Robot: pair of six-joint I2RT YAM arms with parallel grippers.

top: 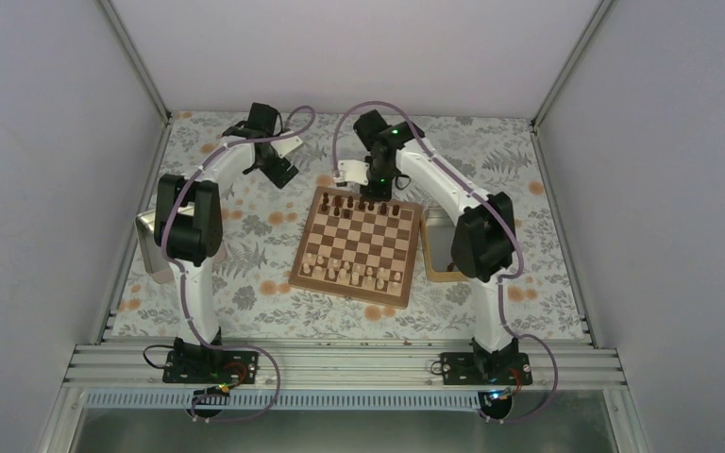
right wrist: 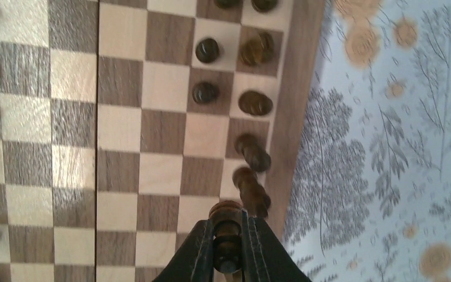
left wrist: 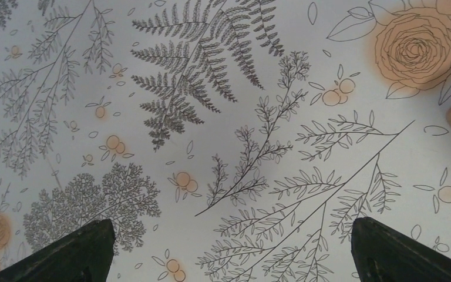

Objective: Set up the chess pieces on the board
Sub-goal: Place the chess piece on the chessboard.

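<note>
Chessman (right wrist: 226,212) sits clamped lengthwise in right tool (right wrist: 227,230).

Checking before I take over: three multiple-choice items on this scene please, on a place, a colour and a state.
1. The right gripper hangs over: A the far edge of the board; B the tray; C the left arm's base.
2. The chess piece in its fingers is: A pale; B dark brown; C red.
3. The left gripper is: A shut on a piece; B open, empty; C out of view.
Key: A, board squares and border lie beneath; B, dark wood shows between the fingers; B, its fingers stand wide apart, nothing between.
</note>
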